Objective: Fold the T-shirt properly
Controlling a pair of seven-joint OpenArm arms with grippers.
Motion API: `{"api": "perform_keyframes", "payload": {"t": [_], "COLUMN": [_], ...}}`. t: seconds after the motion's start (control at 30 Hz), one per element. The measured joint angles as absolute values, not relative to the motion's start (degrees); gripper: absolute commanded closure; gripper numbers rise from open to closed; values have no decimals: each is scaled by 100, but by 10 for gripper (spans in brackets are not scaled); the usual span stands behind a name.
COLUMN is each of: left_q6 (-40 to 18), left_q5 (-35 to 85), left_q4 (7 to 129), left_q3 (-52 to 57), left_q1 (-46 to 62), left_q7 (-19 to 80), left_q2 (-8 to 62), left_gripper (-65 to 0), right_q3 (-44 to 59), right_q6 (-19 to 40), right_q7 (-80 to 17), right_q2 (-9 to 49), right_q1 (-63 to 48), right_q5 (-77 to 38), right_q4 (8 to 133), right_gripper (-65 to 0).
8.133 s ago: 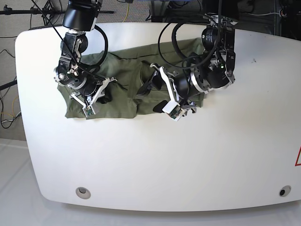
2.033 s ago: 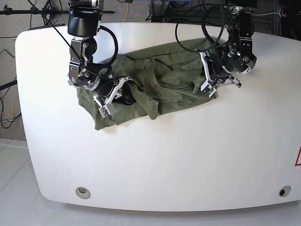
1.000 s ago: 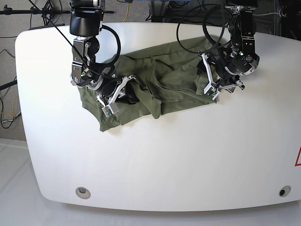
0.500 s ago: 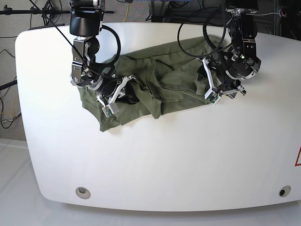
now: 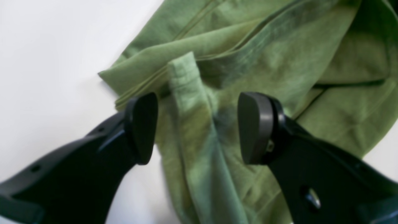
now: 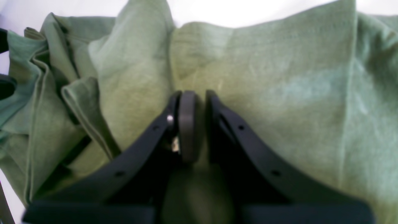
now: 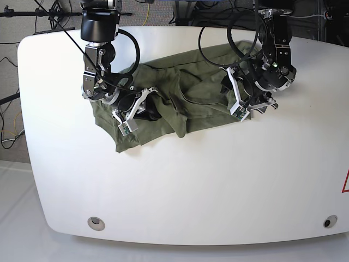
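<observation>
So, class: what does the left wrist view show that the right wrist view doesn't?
Only the left wrist view: the left gripper, fingers wide apart, straddling a raised fold; bare white table.
Only the right wrist view: the right gripper, fingers pinched on cloth.
Both: the crumpled olive T-shirt.

White table (image 7: 180,185), cables (image 7: 13,131) on floor behind

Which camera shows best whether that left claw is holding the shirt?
The left wrist view: the left end effector stands open astride a raised ridge of the T-shirt, gripping nothing. The base view shows it small and partly hidden. The right wrist view doesn't clearly show it.
</observation>
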State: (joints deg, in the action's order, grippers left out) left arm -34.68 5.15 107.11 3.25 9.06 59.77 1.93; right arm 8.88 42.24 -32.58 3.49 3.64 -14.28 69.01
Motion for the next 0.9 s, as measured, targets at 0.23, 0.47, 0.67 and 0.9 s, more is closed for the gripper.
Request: {"api": "perform_keyframes", "payload": {"t": [0.23, 0.47, 0.67, 0.9], "left_q6": [-3468, -3468, -3463, -3454], "left_q5": [515, 515, 513, 506], "left_q4": [10709, 10709, 10573, 10213], "left_q3": [322, 322, 322, 322], "left_q1": [906, 906, 952, 1013], "left_q7": [5977, 5970, 5605, 5483], "left_q2": [161, 161, 167, 180], "left_gripper": [-381, -381, -381, -380], "right_q3": [888, 888, 888, 888], "right_q6": [4226, 4224, 4224, 4224], "right_q7": [-3258, -3258, -3258, -3258], "right_q2": [351, 349, 349, 351], "right_q1": [364, 364, 364, 362], "right_q5": [-1428, -1428, -1428, -1428], "right_q4": [6901, 6901, 6901, 6901], "right_gripper": [-71, -71, -71, -71]}}
